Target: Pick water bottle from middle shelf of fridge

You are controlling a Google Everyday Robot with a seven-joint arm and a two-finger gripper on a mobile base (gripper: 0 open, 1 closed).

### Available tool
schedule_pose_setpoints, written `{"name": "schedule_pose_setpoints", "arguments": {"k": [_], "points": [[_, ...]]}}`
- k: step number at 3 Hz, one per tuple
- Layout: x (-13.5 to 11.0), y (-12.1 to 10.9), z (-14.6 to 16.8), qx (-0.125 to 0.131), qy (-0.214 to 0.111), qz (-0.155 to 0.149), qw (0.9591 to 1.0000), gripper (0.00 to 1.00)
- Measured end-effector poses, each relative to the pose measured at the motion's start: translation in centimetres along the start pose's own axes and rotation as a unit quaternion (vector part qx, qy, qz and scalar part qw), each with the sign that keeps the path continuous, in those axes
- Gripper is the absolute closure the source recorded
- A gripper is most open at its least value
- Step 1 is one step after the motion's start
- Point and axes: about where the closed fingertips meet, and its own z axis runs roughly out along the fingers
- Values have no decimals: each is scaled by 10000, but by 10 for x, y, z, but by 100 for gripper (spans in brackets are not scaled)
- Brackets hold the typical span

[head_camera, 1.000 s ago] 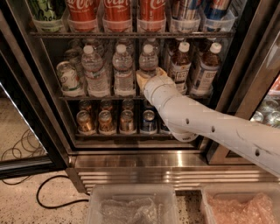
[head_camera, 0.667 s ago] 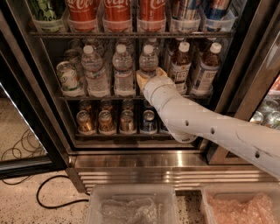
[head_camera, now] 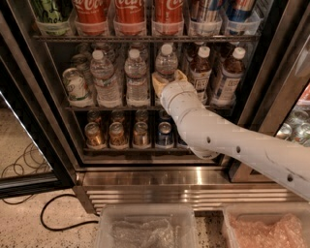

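The fridge (head_camera: 160, 174) stands open in front of me. Its middle shelf (head_camera: 111, 107) holds three clear water bottles with white caps and two brown tea bottles (head_camera: 199, 72) at the right. My gripper (head_camera: 168, 78), at the end of the white arm, is at the lower body of the rightmost water bottle (head_camera: 166, 62), which it is lifting upright off the shelf. The wrist hides the bottle's lower half. Two other water bottles (head_camera: 135, 77) stand to its left.
A tilted can (head_camera: 76, 86) sits at the shelf's left end. Red cola cans and other cans fill the rack above, small cans (head_camera: 118, 134) the rack below. The glass door (head_camera: 19, 145) is open at left. Two clear bins (head_camera: 145, 227) stand on the floor, with a black cable (head_camera: 53, 218).
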Motion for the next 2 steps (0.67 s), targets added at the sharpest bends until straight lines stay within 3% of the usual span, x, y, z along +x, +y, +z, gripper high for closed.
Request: {"name": "schedule_pose_setpoints", "arguments": {"k": [2], "points": [[-24,-1,-22,39,-305,-223,9993,100]]}}
